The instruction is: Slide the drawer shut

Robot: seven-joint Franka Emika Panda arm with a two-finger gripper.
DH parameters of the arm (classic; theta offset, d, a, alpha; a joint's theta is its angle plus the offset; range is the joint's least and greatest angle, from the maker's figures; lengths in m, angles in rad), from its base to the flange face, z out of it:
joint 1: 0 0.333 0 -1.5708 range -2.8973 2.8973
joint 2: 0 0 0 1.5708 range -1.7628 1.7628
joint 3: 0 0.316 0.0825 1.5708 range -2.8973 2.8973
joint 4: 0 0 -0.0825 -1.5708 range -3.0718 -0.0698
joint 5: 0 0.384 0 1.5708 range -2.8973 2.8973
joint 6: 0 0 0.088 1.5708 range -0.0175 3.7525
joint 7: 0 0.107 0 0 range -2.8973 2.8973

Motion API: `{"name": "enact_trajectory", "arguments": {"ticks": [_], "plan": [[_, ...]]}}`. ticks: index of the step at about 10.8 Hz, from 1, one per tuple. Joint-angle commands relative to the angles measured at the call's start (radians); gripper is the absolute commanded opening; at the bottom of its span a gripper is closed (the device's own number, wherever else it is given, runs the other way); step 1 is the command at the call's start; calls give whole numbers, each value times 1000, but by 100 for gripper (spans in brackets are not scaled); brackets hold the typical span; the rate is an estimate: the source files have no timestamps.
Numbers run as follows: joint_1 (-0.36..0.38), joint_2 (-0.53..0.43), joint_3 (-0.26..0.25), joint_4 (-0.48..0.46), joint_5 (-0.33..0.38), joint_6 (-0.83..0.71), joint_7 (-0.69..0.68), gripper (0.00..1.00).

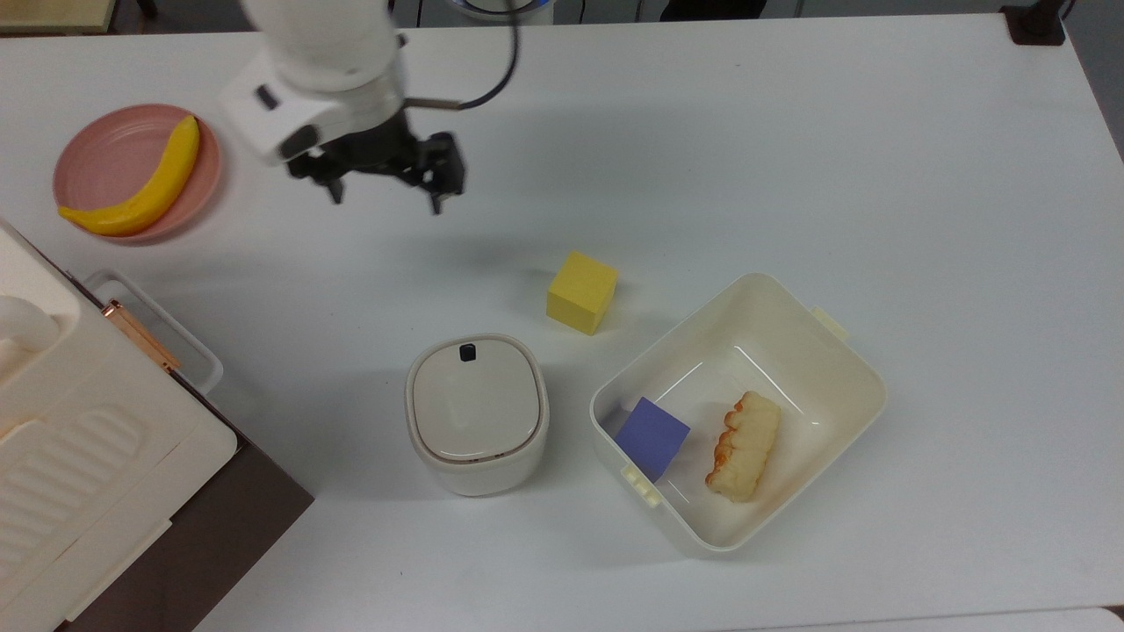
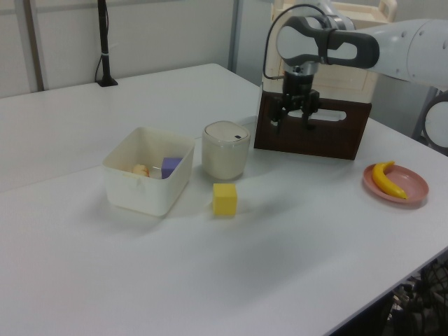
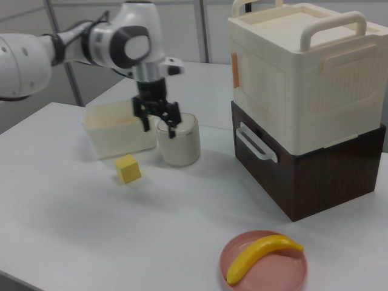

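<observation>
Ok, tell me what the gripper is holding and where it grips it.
Nothing is held. The gripper hangs open and empty above the table, away from the drawer and its white handle.

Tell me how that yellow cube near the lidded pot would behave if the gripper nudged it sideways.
The yellow cube would probably slide rather than roll, since it rests on a flat face on the smooth white table. Its matte, foam-like look suggests it is light, so a gentle push should move it. The open gripper hangs apart from it, so nothing steadies it; an off-centre push would likely spin it.
</observation>
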Motion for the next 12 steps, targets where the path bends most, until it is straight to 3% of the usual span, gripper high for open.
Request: {"name": "enact_trajectory", "arguments": {"ticks": [1, 5, 12], "plan": [[83, -77, -12, -43, -20, -79, -25, 100], [116, -108, -12, -53, -20, -80, -16, 100], [136, -286, -10, -234, -13, -74, -5, 100]]}}
